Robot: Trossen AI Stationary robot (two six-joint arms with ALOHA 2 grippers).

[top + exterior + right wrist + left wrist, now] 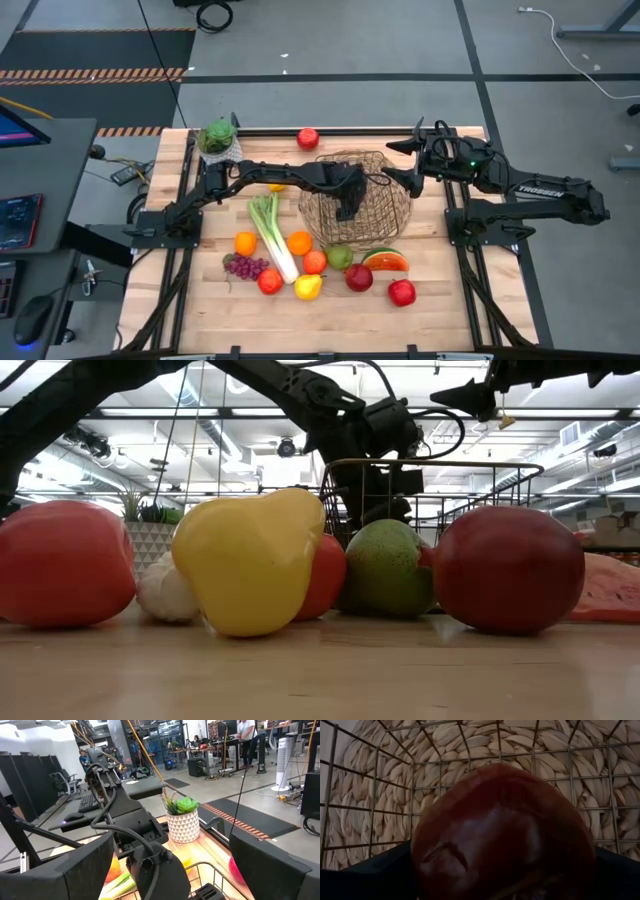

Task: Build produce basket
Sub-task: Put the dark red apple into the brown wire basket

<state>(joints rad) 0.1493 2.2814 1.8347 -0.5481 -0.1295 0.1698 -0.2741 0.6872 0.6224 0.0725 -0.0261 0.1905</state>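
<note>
The wire basket stands at the table's middle, toward the far edge. My left gripper reaches down into it, open. A dark red apple sits between its fingers and fills the left wrist view, with the basket's woven floor behind it. More produce lies on the table near the basket: a leek, oranges, grapes, a green fruit, a watermelon slice and red apples. My right gripper hangs open, level, at the basket's far right. My left gripper has the red apple between its open fingers, which slant down into the basket from the table's left. The apple hides the fingers' inner sides, so I cannot tell whether they touch it or whether it rests on the basket's floor.
A potted plant stands at the far left corner, and a lone red apple lies at the far edge. A yellow piece shows under the left arm. The near strip of the table is bare wood.
</note>
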